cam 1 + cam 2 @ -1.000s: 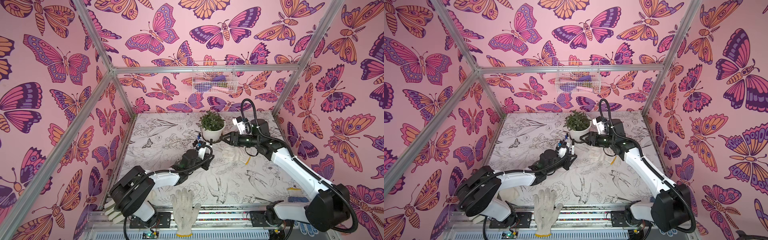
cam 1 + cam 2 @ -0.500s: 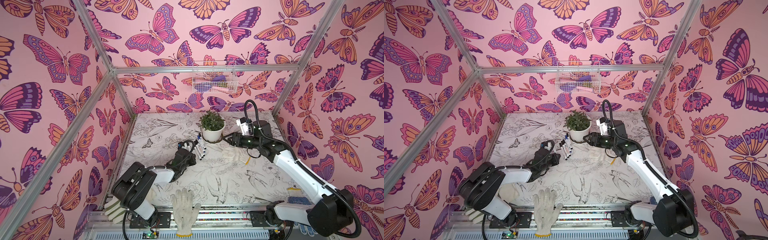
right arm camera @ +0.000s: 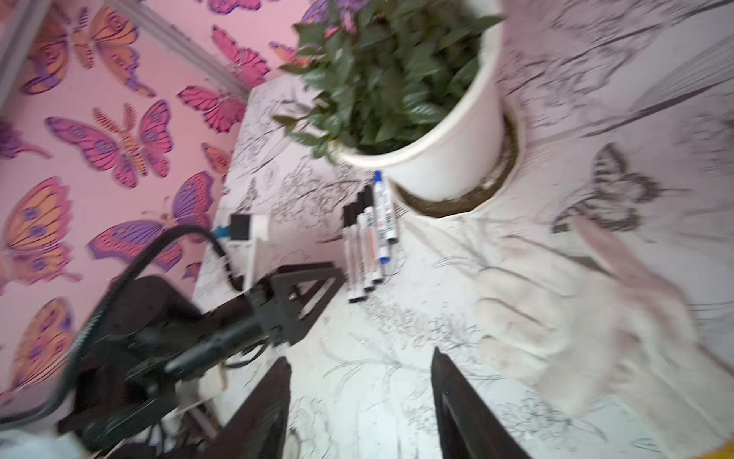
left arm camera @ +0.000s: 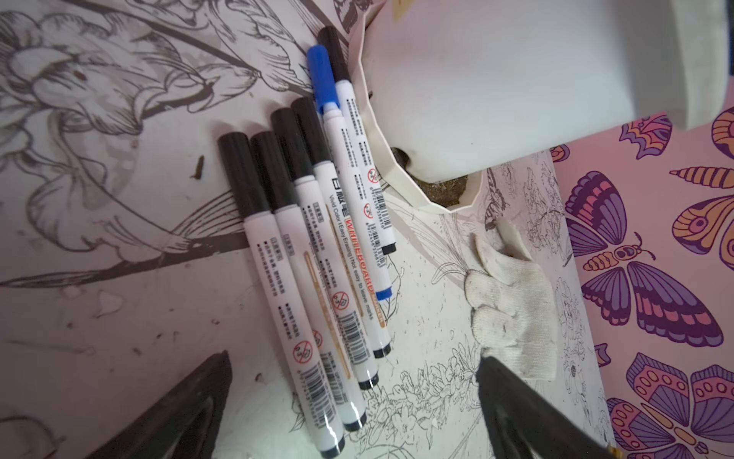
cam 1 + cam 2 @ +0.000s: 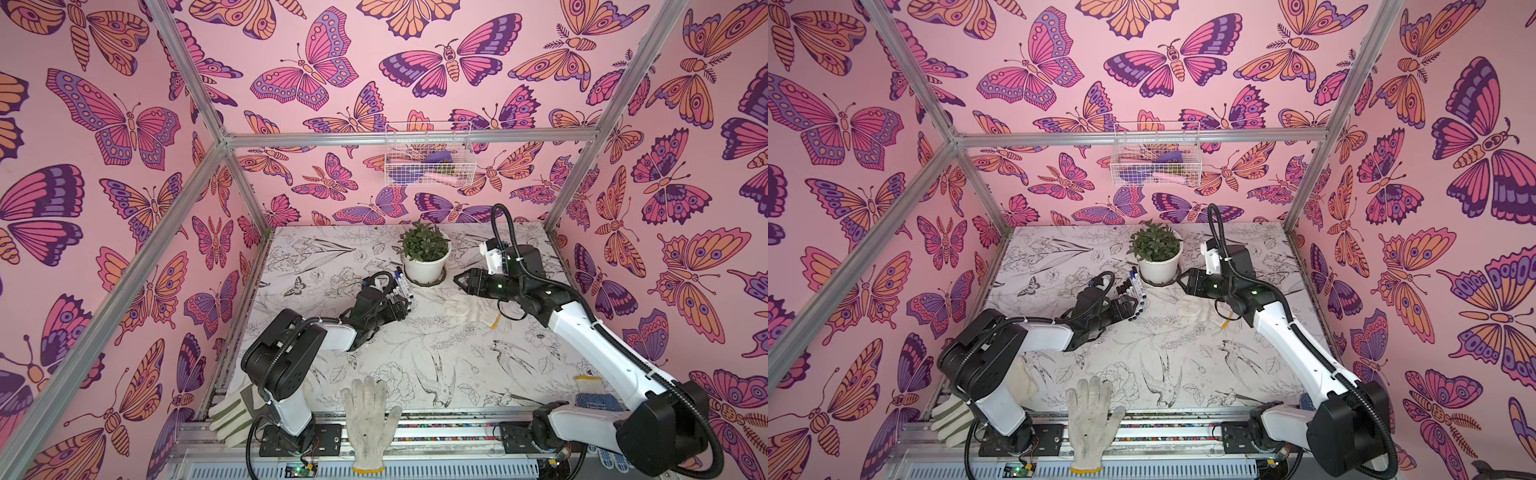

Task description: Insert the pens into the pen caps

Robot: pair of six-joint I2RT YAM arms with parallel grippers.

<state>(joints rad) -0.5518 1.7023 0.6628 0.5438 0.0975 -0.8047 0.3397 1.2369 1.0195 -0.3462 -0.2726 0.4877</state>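
Observation:
Several white pens [image 4: 317, 258] lie side by side on the table beside the plant pot, also seen in both top views [image 5: 400, 291] [image 5: 1134, 291] and in the right wrist view [image 3: 367, 242]. Each wears one of the pen caps: black caps [image 4: 274, 171] on most and a blue cap [image 4: 322, 79] on one. My left gripper [image 4: 353, 357] [image 5: 397, 306] stands open at the pens' near ends, its fingers either side of the row and holding nothing. Off to the right, my right gripper [image 3: 359, 355] [image 5: 459, 280] is open and empty over bare table.
A potted plant [image 5: 424, 266] in a white pot stands just behind the pens. A white knitted glove [image 5: 467, 309] lies on the table under the right arm. More gloves [image 5: 370, 415] hang over the front rail. A wire basket [image 5: 428, 166] hangs on the back wall.
My left gripper has gone from shut to wide open. It drew back to the left, then came forward again to the pens' ends. The right arm has barely shifted.

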